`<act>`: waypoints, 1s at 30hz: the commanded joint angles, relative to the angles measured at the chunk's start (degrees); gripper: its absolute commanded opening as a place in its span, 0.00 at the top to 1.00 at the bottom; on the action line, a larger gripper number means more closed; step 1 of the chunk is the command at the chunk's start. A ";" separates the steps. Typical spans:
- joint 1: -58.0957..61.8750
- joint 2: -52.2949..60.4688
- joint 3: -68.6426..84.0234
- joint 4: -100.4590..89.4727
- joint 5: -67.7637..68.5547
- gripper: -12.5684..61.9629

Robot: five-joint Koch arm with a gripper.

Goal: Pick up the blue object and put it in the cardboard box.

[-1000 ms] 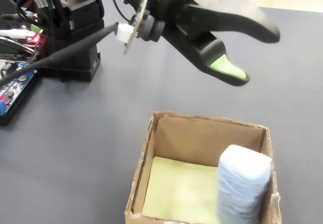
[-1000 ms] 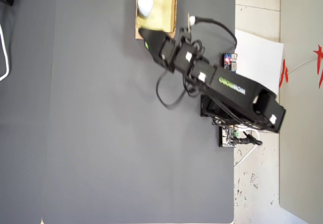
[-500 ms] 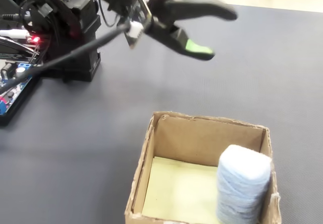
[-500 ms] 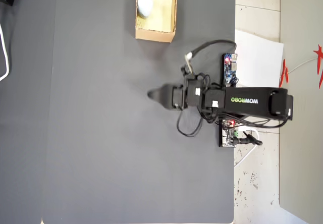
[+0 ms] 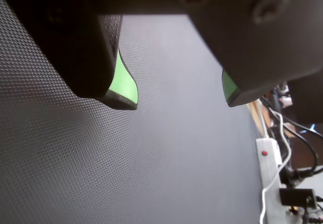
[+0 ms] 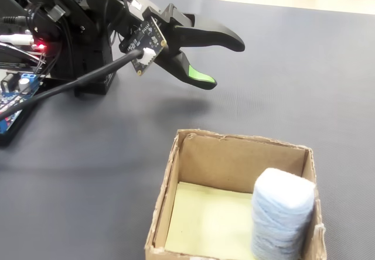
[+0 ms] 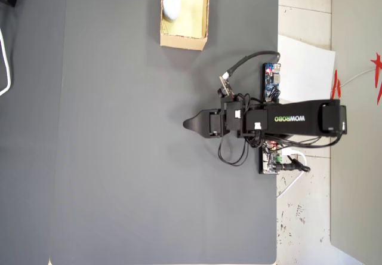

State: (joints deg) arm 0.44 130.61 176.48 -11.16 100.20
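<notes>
The blue object (image 6: 282, 212) is a pale, ribbed roll standing upright inside the cardboard box (image 6: 167, 185), against its right wall in the fixed view. From overhead the blue object (image 7: 171, 3) sits in the left part of the cardboard box (image 7: 185, 40) at the mat's top edge. My gripper (image 6: 225, 65) hovers above the bare mat, well apart from the box, open with nothing between its green-padded fingers (image 5: 123, 82). The wrist view shows only mat under the gripper (image 5: 179, 102). Overhead, the gripper (image 7: 188, 123) points left near the mat's middle.
The arm's base (image 6: 70, 31) with cables and a circuit board (image 6: 12, 96) stands at the left of the fixed view. A white power strip (image 5: 267, 158) lies along the mat's edge. A white paper sheet (image 7: 307, 68) lies off the mat to the right.
</notes>
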 commanded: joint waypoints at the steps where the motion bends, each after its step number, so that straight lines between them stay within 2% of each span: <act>1: -0.09 5.10 2.20 4.31 -0.09 0.38; 7: -0.09 5.19 2.20 14.33 -0.35 0.37; 30: 0.53 5.10 2.20 13.89 -0.35 0.38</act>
State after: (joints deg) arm 0.97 130.61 176.48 -3.60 99.67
